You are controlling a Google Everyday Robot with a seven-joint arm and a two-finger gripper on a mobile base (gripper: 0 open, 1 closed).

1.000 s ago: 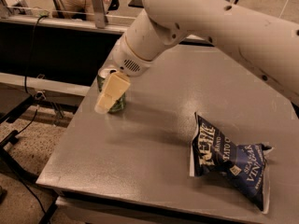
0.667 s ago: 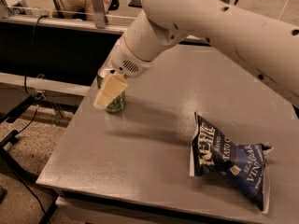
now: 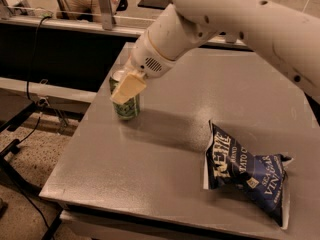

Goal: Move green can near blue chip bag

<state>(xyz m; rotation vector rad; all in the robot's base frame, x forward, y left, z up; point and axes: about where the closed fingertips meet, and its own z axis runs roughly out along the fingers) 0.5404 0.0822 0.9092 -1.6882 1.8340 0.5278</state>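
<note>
Premises: a lab or test workspace. Evidence: plain grey tabletop (image 3: 165, 174), dark bench (image 3: 65, 59) behind, hanging cable (image 3: 34, 49), speckled floor (image 3: 25, 159), robot arm (image 3: 225, 14) with gripper (image 3: 127, 88) at the can (image 3: 127, 109), tabletop's left side.

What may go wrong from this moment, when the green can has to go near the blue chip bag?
1. The gripper is at the green can, which stands upright close to the left edge of the table. A sideways knock might tip it or send it off.
2. The blue chip bag lies near the front edge, at the right. A can brought in too low might shove it toward that edge.
</note>
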